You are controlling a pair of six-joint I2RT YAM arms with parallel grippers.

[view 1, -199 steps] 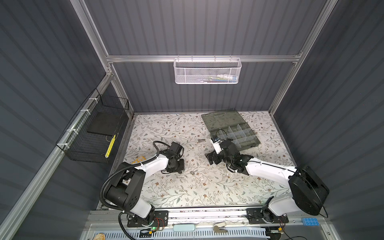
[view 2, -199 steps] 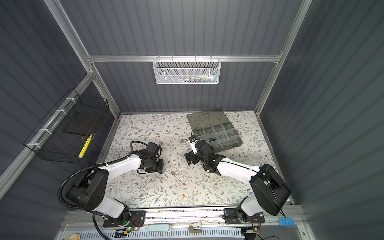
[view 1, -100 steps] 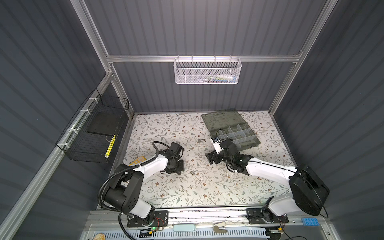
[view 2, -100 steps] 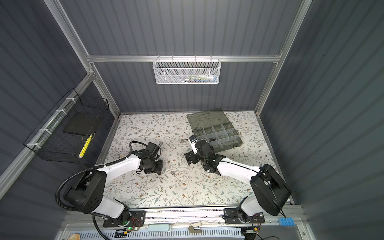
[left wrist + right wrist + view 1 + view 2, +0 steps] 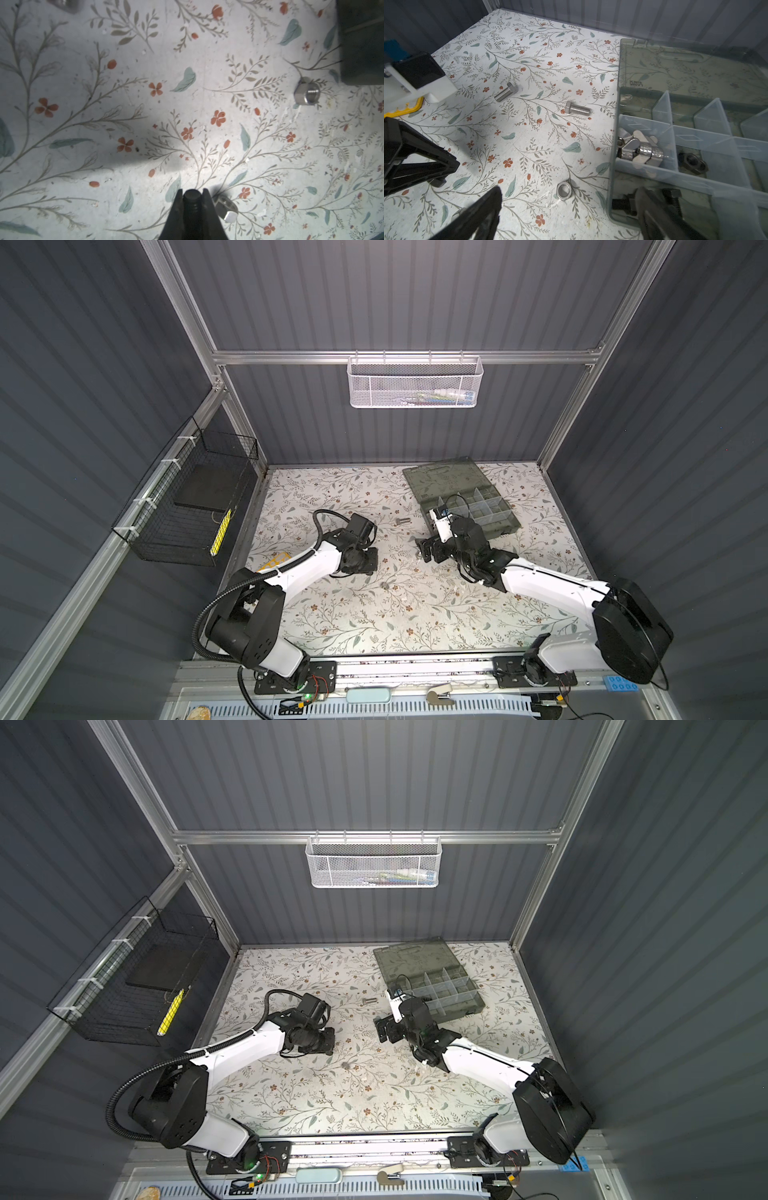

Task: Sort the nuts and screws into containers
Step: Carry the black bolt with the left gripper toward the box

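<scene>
Black bolt [image 5: 192,198] sits pinched by its shaft in our left claw [image 5: 192,193], apart from the organizer case [image 5: 361,41], prob so it can't roll. Right claw [image 5: 569,192] gapes wide, empty, beside the case, silver nut [image 5: 563,190] between its tips.

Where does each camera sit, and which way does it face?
Both top views: high over the front, looking down on the table; both arms show.
Left wrist: on its arm, facing down over the left gripper, shut on a black screw.
Right wrist: on its arm, looking across the table past the open right gripper to the organizer case.
Shared: both top views show that organizer case too.
</scene>
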